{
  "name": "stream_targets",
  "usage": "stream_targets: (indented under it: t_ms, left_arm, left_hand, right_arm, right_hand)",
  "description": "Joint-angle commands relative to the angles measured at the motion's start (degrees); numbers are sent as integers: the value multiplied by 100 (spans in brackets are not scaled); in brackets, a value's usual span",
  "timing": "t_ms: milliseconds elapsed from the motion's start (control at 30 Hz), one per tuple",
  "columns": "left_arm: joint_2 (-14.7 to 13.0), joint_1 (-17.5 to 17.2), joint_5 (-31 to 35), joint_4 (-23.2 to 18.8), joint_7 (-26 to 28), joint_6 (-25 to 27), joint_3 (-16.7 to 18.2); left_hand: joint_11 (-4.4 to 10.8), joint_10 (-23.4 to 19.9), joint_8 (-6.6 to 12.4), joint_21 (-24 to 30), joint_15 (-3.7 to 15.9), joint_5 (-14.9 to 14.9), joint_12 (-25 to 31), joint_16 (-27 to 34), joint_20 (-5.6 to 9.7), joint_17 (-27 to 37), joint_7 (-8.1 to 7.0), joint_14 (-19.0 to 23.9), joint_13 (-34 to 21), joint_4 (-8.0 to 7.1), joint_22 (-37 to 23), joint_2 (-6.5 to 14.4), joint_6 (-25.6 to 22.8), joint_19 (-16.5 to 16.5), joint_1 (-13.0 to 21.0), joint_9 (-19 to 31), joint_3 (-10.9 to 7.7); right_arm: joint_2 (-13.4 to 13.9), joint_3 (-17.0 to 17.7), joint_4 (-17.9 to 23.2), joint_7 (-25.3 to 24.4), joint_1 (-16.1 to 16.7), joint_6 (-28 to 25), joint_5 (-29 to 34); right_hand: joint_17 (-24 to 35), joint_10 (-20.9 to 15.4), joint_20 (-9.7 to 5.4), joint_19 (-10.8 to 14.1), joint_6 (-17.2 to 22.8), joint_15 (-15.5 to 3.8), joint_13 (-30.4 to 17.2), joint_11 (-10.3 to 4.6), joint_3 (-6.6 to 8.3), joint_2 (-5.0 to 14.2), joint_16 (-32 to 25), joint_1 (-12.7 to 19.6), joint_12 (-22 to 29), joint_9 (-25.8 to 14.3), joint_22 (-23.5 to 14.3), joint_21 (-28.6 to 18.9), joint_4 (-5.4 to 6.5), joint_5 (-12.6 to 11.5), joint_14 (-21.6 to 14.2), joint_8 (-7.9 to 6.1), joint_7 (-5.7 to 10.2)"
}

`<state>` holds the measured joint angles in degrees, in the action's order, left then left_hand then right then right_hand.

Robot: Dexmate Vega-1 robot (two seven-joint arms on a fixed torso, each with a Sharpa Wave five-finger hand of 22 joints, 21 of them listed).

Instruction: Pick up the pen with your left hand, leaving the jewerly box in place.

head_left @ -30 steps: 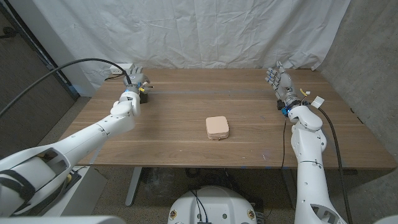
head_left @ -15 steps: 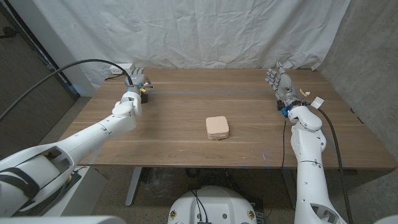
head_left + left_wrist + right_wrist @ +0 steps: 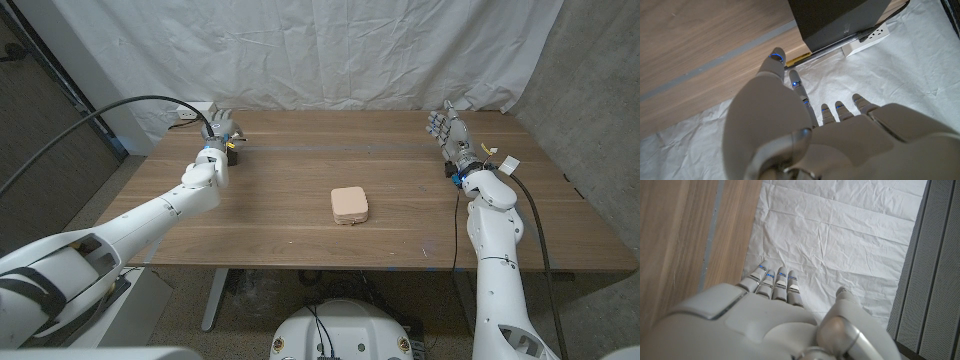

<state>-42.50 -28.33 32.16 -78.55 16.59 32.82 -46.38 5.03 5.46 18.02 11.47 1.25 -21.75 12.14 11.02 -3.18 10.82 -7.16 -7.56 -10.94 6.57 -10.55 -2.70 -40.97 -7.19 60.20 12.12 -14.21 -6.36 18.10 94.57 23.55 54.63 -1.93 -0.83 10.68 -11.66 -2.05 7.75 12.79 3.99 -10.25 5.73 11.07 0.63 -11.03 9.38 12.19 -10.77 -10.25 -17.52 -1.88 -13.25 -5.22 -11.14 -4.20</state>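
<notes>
Nothing much has moved since a second ago; both arms wait in the same spots. At the table's [image 3: 300,225] far left corner, the left hand [image 3: 222,132] has its fingers [image 3: 775,62] spread and holds nothing. I cannot see a pen anywhere. Near the far right corner, the right hand [image 3: 447,130] stands open, out of the way. In the table's middle, the jewelry box [image 3: 350,205] sits untouched, well apart from both hands.
</notes>
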Motion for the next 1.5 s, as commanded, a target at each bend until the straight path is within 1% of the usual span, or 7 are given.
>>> stream_targets:
  t_ms: [33, 400, 867, 1167, 1233, 1500]
  left_arm:
    - [18, 9, -20, 34, 82, 20, -9]
    - [13, 19, -41, 54, 99, 13, -16]
    - [-16, -26, -125, 61, 215, -27, 54]
    - [-14, 8, -96, 94, 218, -33, 23]
    - [-9, 14, -118, 111, 217, -60, 31]
    - [16, 32, -141, 187, 266, -133, 31]
  left_hand:
    - [-20, -26, 45, 53, -12, 7, 14, 27, -27, 8, -12, 24, -4, 8, -6, 23, -65, 17, 44, 33, 28]
    - [-1, -95, 119, 59, -5, 18, 24, 30, -19, 11, -9, 58, -4, -1, -7, 32, -226, 43, 58, 41, 63]
    - [5, -134, 151, 58, 0, 24, 22, 36, -30, 16, 15, 95, -5, -13, -8, 57, -261, 49, 72, 58, 92]
    - [13, -166, 193, 56, 18, 29, 24, 38, -17, 18, -2, 116, -5, -19, -9, 66, -321, 50, 78, 79, 110]
    - [2, -166, 193, 56, 10, 30, 22, 41, -35, 19, 12, 127, -5, -21, -9, 67, -313, 49, 78, 82, 115]
    - [29, -191, 225, 58, 16, 34, 24, 41, -25, 20, -14, 143, -5, -25, -10, 74, -351, 57, 85, 101, 130]
  right_arm:
    - [14, 0, -55, 9, -42, -15, 11]
    - [14, 5, -102, 7, -75, -14, 21]
    - [4, -28, -92, -13, -90, -39, 58]
    - [-6, -64, -154, -22, -141, -12, 68]
    - [-4, -69, -152, -26, -139, -18, 75]
    - [-12, -70, -143, -56, -135, -14, 87]
  right_hand:
    - [11, -48, 3, 22, 50, 12, -29, 8, -30, -15, 2, 15, -15, -16, -29, 13, -5, 16, -63, -32, -2]
    - [11, -53, 4, 26, 44, 12, -30, 15, -35, -13, 2, 13, -14, -16, -29, 29, -9, 17, -66, -28, -4]
    - [11, -55, 3, 33, 36, 14, -30, 13, -42, -9, 3, 10, -13, -17, -31, 54, -15, 17, -66, -23, -4]
    - [11, -52, 2, 39, 36, 15, -30, 13, -46, -7, 6, 10, -15, -17, -31, 70, -19, 17, -62, -22, 3]
    - [11, -49, 5, 40, 39, 15, -30, 13, -47, -6, 6, 9, -16, -17, -32, 73, -20, 17, -62, -23, 0]
    - [11, -49, 6, 46, 42, 14, -30, 10, -51, -3, 7, 10, -16, -17, -32, 88, -25, 17, -61, -24, -6]
